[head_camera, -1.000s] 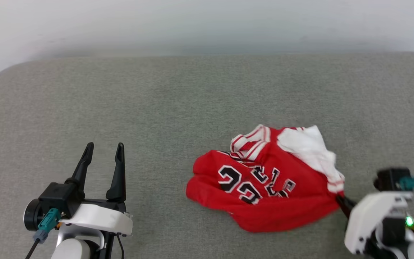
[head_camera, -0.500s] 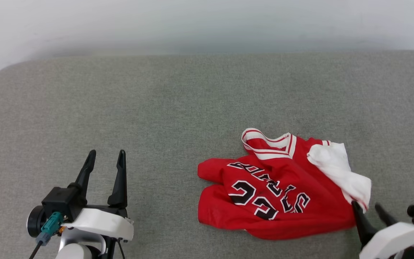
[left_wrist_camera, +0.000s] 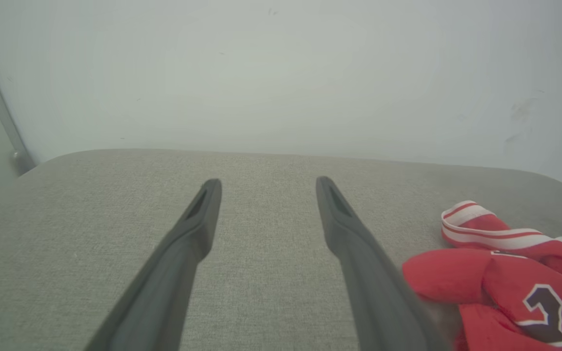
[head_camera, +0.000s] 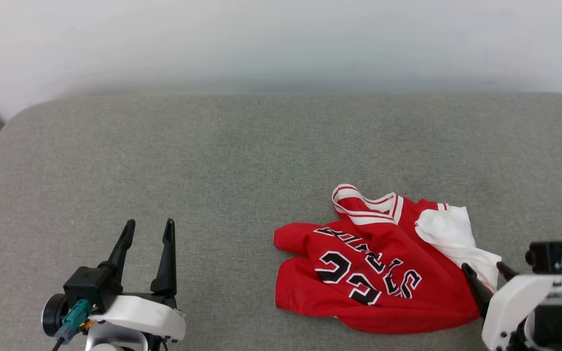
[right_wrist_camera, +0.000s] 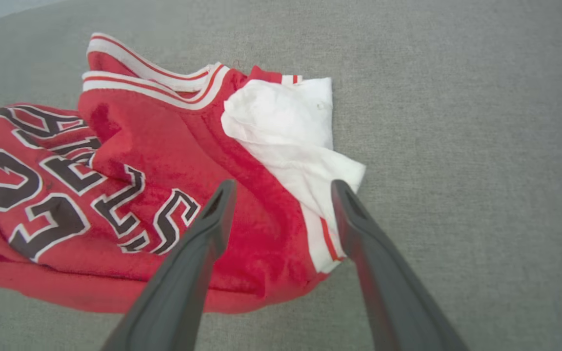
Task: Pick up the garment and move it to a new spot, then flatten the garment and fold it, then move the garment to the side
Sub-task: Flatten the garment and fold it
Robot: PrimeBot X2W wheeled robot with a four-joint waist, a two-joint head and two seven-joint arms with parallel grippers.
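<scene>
The garment (head_camera: 408,302) lies in a loose, crumpled heap on the right half of a grey fabric surface (head_camera: 212,161), closer to its near edge than to the pale wall (head_camera: 281,39) behind. The front faces up. The striped collar (head_camera: 364,204) is at the far end and points toward the wall, while the red hem lies along the near side. As it is bunched, the heap spreads wider from left to right than from collar to hem. From the head view the black lettering and numbers (head_camera: 364,273) read upright and run on a slant from the far left down to the near right. One white sleeve (head_camera: 451,234) is folded over the right side, its striped edge at the near right corner. On the left, the red cloth rolls up into a rounded lobe.

The right pincer (head_camera: 483,267) sits at that near right corner, fingers fully parted with nothing held between them. In the right wrist view one finger (right_wrist_camera: 212,219) lies over the red body and the other over the sleeve's edge. Whether they touch the cloth cannot be told.

The left pincer (head_camera: 150,224) is well apart to the left, above bare fabric, its fingers spread and empty, tips pointing toward the wall.
</scene>
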